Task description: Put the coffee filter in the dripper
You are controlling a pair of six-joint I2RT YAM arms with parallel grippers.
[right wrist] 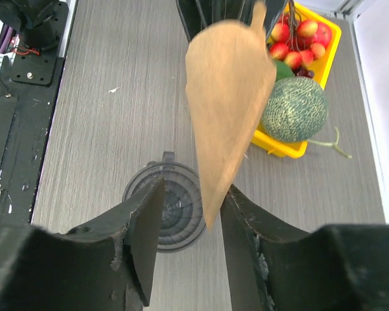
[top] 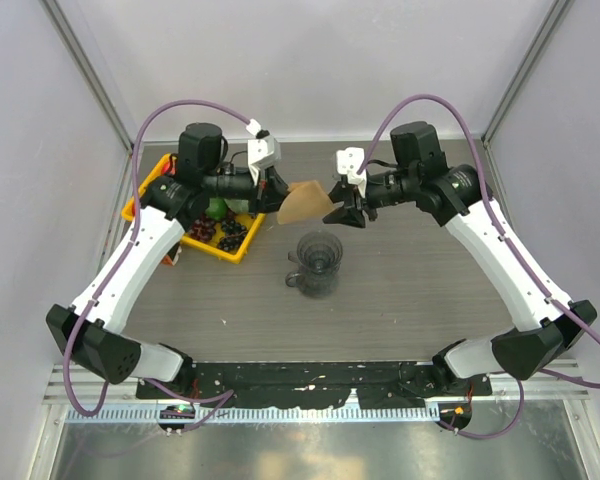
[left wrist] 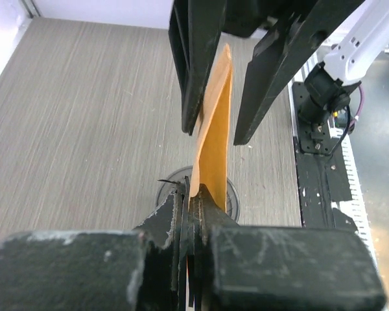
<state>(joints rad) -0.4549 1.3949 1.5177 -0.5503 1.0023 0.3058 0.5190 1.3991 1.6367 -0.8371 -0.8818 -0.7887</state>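
The coffee filter (top: 305, 203), a light-brown paper cone, hangs in the air above the table between both grippers. My left gripper (top: 276, 196) is shut on its wide end, as the left wrist view (left wrist: 198, 202) shows, with the filter (left wrist: 214, 129) edge-on. My right gripper (top: 346, 212) is open, and the filter's pointed tip (right wrist: 227, 110) lies between its fingers (right wrist: 189, 201), close to the right finger. The dripper (top: 318, 263), a clear ribbed glass vessel with a handle, stands upright on the table below them. It also shows in the right wrist view (right wrist: 168, 207) and in the left wrist view (left wrist: 232, 194).
A yellow fruit tray (top: 242, 250) stands at the back left under the left arm, holding a green melon (right wrist: 294, 109), red fruit (right wrist: 292, 39) and dark grapes (top: 228, 233). Grey walls close the back and sides.
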